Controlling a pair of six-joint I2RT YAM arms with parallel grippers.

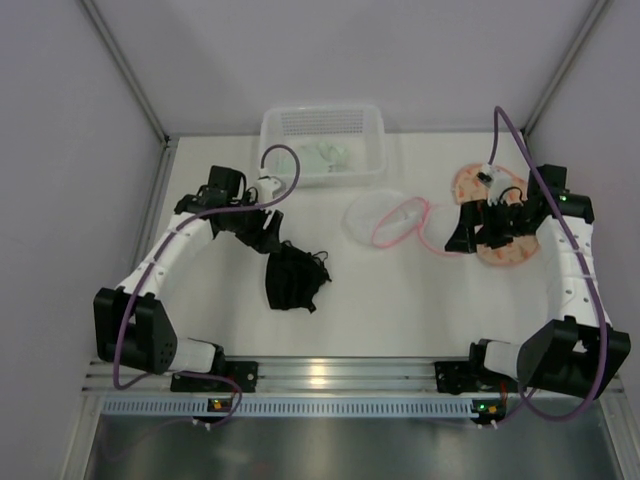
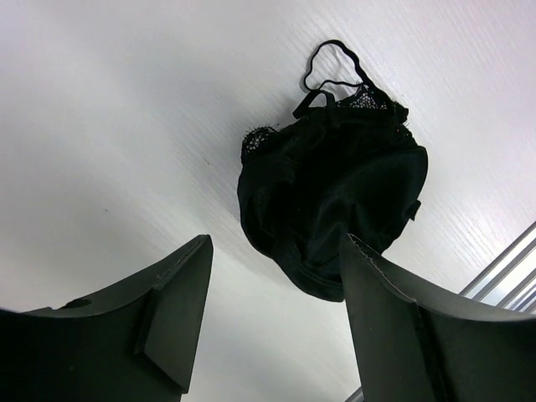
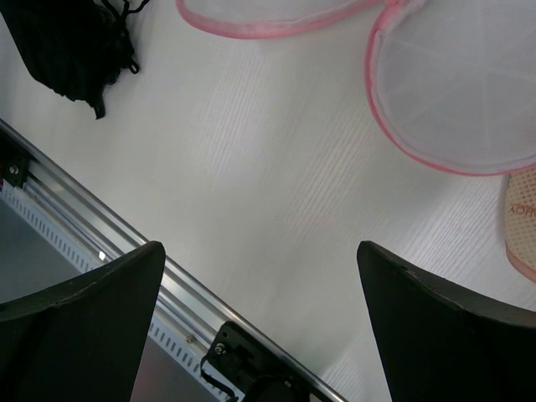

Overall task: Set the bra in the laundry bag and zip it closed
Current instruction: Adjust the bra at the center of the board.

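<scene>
- The bra lies bunched on the table, left of centre toward the near edge, gripped by nothing.
- Your left arm hangs just behind it, jaws apart and empty. Drop onto the thick folded cup, not the loose strap, before closing.
- The bag lies open mid-table, right of centre.
- Your right arm is beside it, jaws wide and empty. I'd use them to pin the rim.

Brightly, evenly lit from above. Glare streak on the aluminium rail; white table slightly washed out. Faint soft shadow beside the black bra. Dark, blurred, detail-poor at the near fingers in both wrist views.
</scene>
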